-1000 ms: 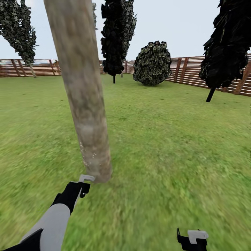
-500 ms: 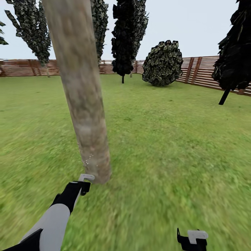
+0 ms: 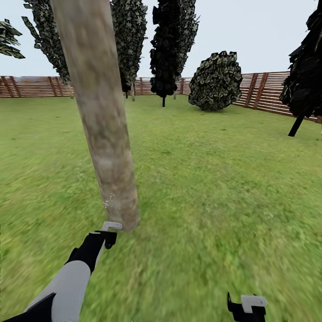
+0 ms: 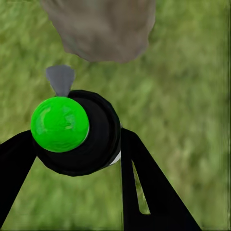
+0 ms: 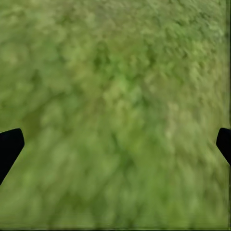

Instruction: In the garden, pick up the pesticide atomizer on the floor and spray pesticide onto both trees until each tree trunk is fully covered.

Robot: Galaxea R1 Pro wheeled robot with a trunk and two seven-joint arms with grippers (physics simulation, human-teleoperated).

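Left gripper (image 4: 77,144): closed on the pesticide atomizer (image 4: 74,132), a black round body with a bright green cap and a grey nozzle. In the head view this gripper (image 3: 108,233) sits low, just beside the foot of the tree trunk (image 3: 100,116), the nozzle facing the bark.

Tree trunk: thick, pale grey-beige, mottled, leaning slightly, rooted in the lawn (image 3: 214,188). In the left wrist view its base (image 4: 103,29) lies just ahead of the nozzle.

Pesticide (image 3: 108,201): a few whitish specks on the lower trunk.

Right gripper (image 3: 247,306): low at the robot's right, over bare grass. In the right wrist view its fingertips (image 5: 9,147) stand wide apart, holding nothing.

Surroundings: brown slatted fence (image 3: 264,91); black cypress-like trees (image 3: 172,49); a rounded dark bush (image 3: 215,80).
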